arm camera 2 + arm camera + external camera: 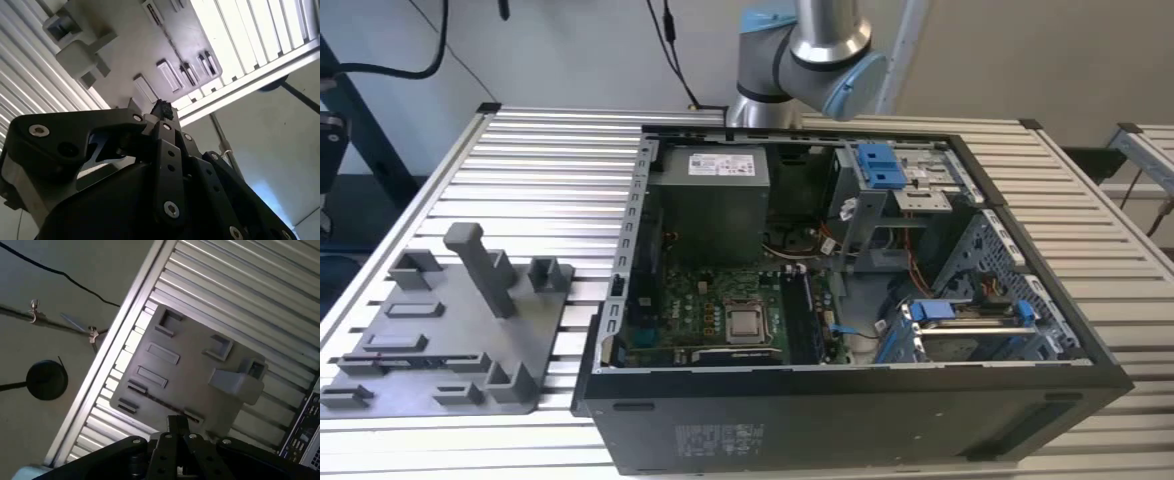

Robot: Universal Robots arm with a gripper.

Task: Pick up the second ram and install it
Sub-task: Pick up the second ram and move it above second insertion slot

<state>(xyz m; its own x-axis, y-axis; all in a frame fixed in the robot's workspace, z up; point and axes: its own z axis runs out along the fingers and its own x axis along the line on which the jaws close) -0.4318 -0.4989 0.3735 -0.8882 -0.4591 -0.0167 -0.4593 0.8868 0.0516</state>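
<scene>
Grey moulded plastic tray (460, 335) is sitting on the ribbed aluminium table (547, 170) at the exterior view's left. The second ram, a long thin dark memory stick (400, 358), is resting in it near the tray's front edge, well apart from the tall grey upright post (480, 265). In the first wrist view the stick (162, 401) is showing as a thin dark line across the tray.

The black linkage gripper (178, 426) is hanging above the tray, well clear of it. Its tips appear drawn together with nothing between them, so it is carrying nothing. I judge the pick-up step to be in hand, at the approach, with the stick not yet touched. A grasp here is calling for the jaws to spread, line up square across the stick's thin faces and come down between the tray's raised holders without knocking them.

The open black computer case (854, 425) is standing beside the tray, its green motherboard (707, 300) facing up. Whether the long black slot strips (803, 315) are already holding a first stick is too small to tell. Nor can I tell whether the stick is standing on edge or lying flat, and its chips are not readable. The gripper's own body is blocking the near part of both wrist views.
</scene>
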